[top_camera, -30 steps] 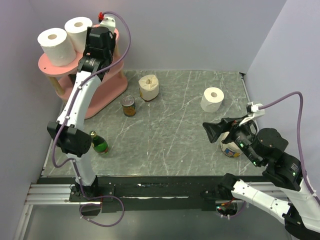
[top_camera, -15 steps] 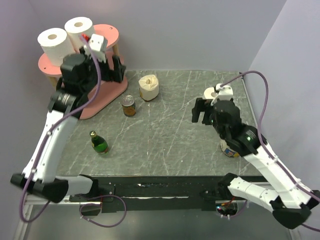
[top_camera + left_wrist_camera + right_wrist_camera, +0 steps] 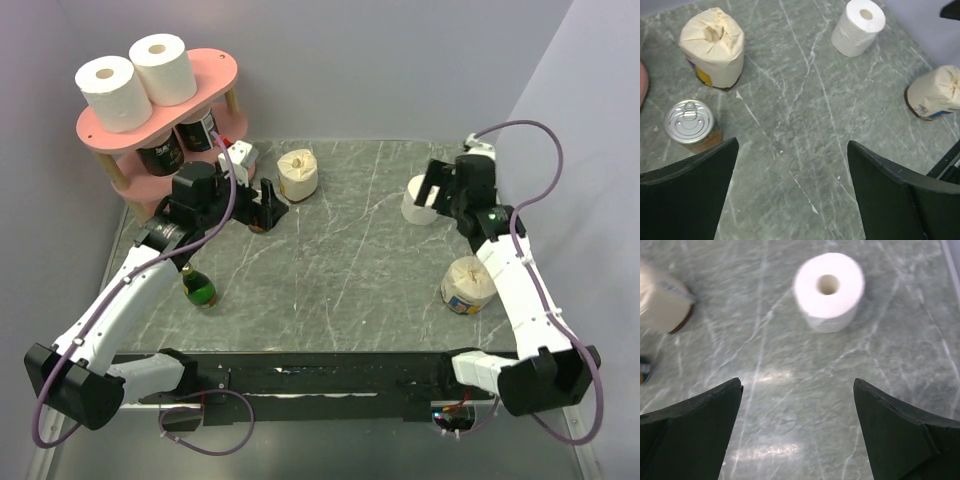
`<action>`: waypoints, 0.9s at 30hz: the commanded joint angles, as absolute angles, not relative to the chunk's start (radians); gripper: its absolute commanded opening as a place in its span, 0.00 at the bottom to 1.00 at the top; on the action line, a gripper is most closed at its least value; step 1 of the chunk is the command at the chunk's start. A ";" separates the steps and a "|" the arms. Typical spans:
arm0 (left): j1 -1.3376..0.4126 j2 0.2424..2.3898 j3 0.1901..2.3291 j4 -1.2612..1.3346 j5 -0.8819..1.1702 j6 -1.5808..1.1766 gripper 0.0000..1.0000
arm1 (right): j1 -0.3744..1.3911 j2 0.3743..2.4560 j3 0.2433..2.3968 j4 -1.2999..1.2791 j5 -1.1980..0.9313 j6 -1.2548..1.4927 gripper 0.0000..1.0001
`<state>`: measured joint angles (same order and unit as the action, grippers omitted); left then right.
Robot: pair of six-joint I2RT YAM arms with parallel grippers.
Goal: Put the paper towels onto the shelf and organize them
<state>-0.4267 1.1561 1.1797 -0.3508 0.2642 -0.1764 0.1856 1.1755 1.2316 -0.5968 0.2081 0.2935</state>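
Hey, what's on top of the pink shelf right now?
Two paper towels stand upright, side by side, on the top board of the shelf. Beneath it, two dark cans show partly; the board hides the rest.

The paper towels (image 3: pixel 104 90) are white, the shelf (image 3: pixel 225 75) pink, the table (image 3: pixel 350 260) grey with pale veins.

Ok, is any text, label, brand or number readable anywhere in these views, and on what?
Nothing can be read as words in any view.
dark cans on the shelf: pale label print, too small to read.
package beside the tin: yellow and blue label patch, not legible.
package near the right arm: tiny label print, too small to read.
tin lid and paper towel roll: no print visible.
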 commanded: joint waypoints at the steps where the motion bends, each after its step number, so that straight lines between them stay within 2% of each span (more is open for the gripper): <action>1: -0.433 1.124 1.169 -0.236 0.333 -0.225 0.96 | 0.045 1.242 1.281 -0.548 0.120 0.298 1.00; 9: -0.439 1.135 1.155 -0.228 0.324 -0.238 0.96 | -0.155 1.402 1.295 -0.502 0.005 0.333 0.99; 13: -0.439 1.128 1.152 -0.229 0.290 -0.232 0.96 | -0.230 1.488 1.305 -0.439 -0.102 0.356 0.92; 17: -0.439 1.121 1.149 -0.229 0.279 -0.226 0.96 | -0.235 1.568 1.348 -0.394 -0.198 0.370 0.89; 27: -0.439 1.112 1.154 -0.235 0.288 -0.226 0.96 | -0.235 1.796 1.514 -0.403 -0.209 0.385 0.92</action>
<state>-0.4355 1.1427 1.1492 -0.2722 0.2890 -0.2237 -0.2352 1.7424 1.4258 -0.4255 -0.1829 0.3775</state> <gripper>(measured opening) 0.964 0.919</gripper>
